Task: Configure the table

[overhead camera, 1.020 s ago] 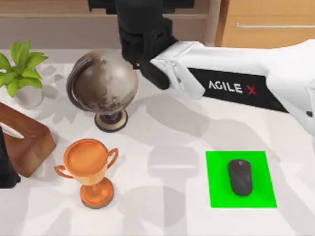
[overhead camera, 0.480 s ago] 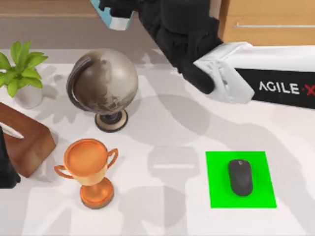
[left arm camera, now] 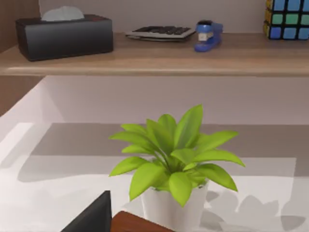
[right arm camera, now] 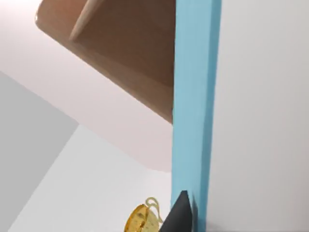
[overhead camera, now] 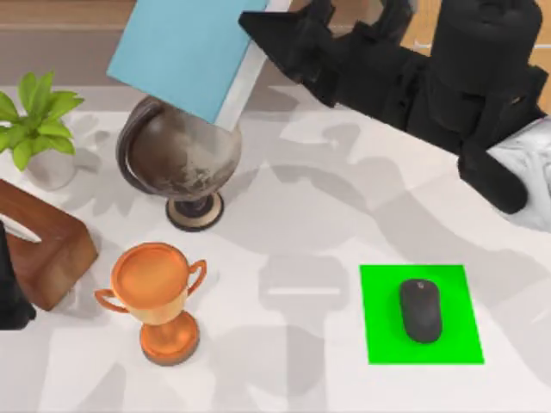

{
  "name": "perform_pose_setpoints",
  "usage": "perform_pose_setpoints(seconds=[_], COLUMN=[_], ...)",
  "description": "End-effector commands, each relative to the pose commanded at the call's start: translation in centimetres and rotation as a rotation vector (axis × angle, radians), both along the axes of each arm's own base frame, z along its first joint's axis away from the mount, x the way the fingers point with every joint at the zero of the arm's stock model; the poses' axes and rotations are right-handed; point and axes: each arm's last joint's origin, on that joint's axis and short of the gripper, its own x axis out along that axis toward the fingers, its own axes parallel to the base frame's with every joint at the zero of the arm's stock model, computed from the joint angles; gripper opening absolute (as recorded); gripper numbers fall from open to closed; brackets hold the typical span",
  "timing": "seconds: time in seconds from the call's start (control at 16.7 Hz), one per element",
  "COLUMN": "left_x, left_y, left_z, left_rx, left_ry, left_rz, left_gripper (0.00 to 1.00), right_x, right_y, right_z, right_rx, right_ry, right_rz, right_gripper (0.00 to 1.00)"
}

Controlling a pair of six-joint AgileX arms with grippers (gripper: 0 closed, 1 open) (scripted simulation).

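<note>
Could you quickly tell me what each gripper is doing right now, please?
Right gripper: shut on the light blue book, held in the air above the globe.
Left gripper: cannot be told.

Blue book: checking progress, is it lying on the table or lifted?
Lifted: the right end effector holds the blue book tilted above the globe.

On our broad white marbled table (overhead camera: 301, 215) stand a grey-brown globe (overhead camera: 181, 155), copper trophy (overhead camera: 159, 297), potted green plant (overhead camera: 34, 120), brown wooden block (overhead camera: 47, 245) and bright green mat (overhead camera: 383, 318).
</note>
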Motion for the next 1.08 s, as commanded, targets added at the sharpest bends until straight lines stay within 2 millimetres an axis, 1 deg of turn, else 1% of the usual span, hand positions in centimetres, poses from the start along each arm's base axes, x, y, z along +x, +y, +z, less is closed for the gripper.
perform_pose_setpoints(seconds=[0.12, 0.3, 0.42, 0.54, 0.66, 0.78, 0.9, 0.96, 1.08], left_x=[0.0, 0.0, 0.0, 0.0, 0.0, 0.0, 0.0, 0.0, 0.0], left_y=[0.0, 0.0, 0.0, 0.0, 0.0, 0.0, 0.0, 0.0, 0.0], left_z=[0.0, 0.0, 0.0, 0.0, 0.0, 0.0, 0.0, 0.0, 0.0], left_rx=[0.000, 0.000, 0.000, 0.000, 0.000, 0.000, 0.000, 0.000, 0.000], left_ry=[0.000, 0.000, 0.000, 0.000, 0.000, 0.000, 0.000, 0.000, 0.000], left_rz=[0.000, 0.000, 0.000, 0.000, 0.000, 0.000, 0.000, 0.000, 0.000], left_gripper=[1.00, 1.00, 1.00, 1.00, 1.00, 1.00, 1.00, 1.00, 1.00], right_x=[-0.8, -1.0, -0.7, -0.6, -0.5, -0.1, 0.6, 1.2, 2.2], right_y=[-3.7, -10.7, -16.2, -21.9, -27.3, -32.0, -35.9, -37.5, -39.5], right_z=[-1.1, -3.9, -5.8, -7.3, -8.3, -8.9, -9.0, -9.1, -9.5], right_rx=[0.035, 0.086, 0.145, 0.227, 0.316, 0.397, 0.457, 0.479, 0.502], right_ry=[0.114, 0.308, 0.424, 0.511, 0.559, 0.568, 0.548, 0.534, 0.522], right_rz=[0.031, -0.058, -0.203, -0.385, -0.574, -0.739, -0.872, -0.925, -0.996], right_gripper=[0.00, 0.00, 0.00, 0.00, 0.00, 0.00, 0.00, 0.00, 0.00])
